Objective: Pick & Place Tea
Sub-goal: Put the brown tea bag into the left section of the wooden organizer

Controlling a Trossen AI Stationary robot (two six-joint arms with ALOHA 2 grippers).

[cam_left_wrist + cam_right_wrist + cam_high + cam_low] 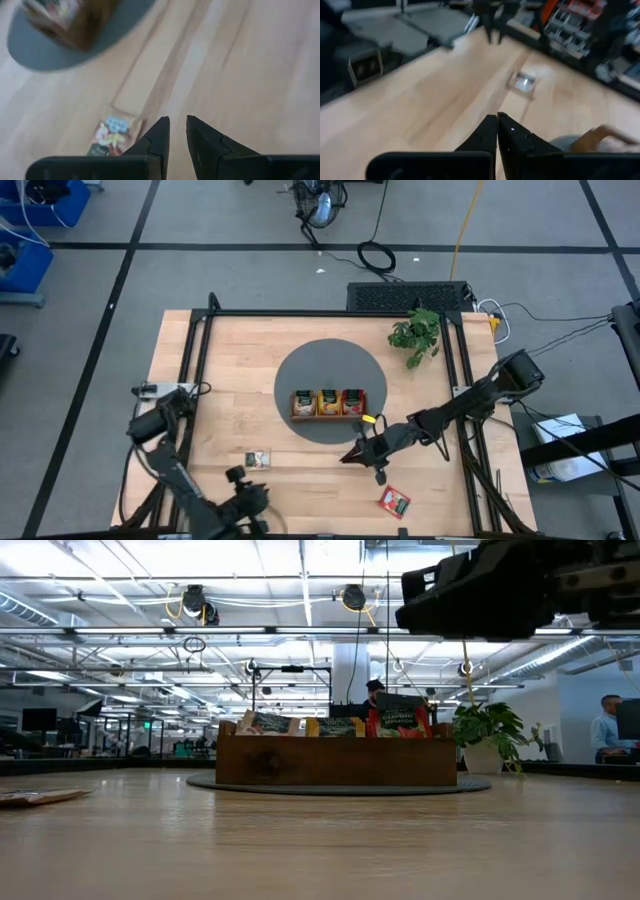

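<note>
Overhead, the right gripper [352,456] hangs pinched together and empty beside the wooden tray [328,416]. 2 tea sachets [394,501] lie loose on the desk [230,370]; the left gripper [177,131] moves slightly parted.

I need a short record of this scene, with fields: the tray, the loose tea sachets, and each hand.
tray: wooden tray on the grey round mat, three compartments filled with sachets
loose sachets: beige sachet on the table near the left arm; red sachet near the front edge
left hand: slightly open, empty, above the table by the beige sachet
right hand: shut, empty, above the table
</note>
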